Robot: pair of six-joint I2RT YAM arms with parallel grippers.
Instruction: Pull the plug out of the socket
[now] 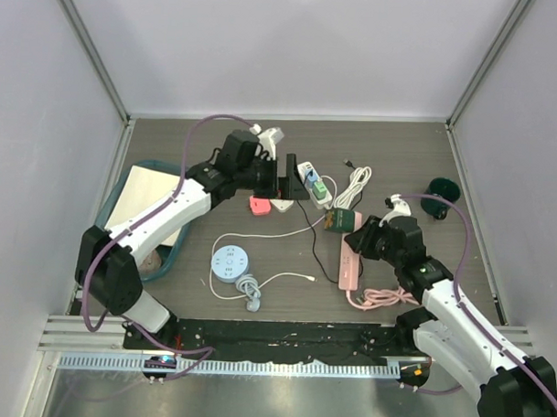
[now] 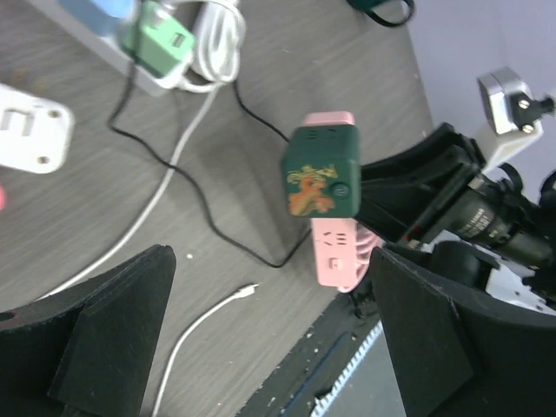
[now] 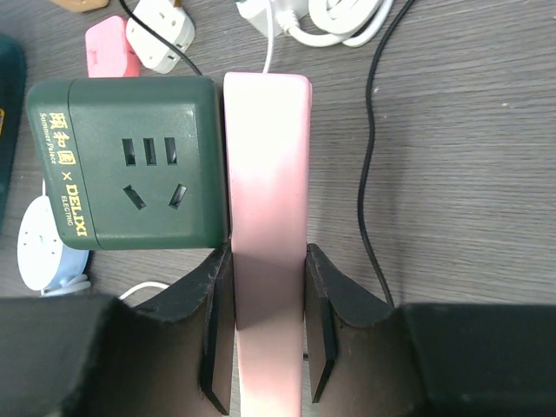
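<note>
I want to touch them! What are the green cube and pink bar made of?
The dark green cube-shaped plug adapter looks like hard matte plastic: flat faces, moulded slots, printed gold letters. The long pink power strip looks like smooth plastic too, slightly shiny where light catches it.

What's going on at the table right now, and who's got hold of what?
The right gripper is shut on the pink power strip, pinching it between both fingers. The dark green cube adapter sits flush against the strip, apparently plugged in and not yet pulled off. The left gripper is open and holds nothing. It is apart from the adapter, which shows in its camera.
</note>
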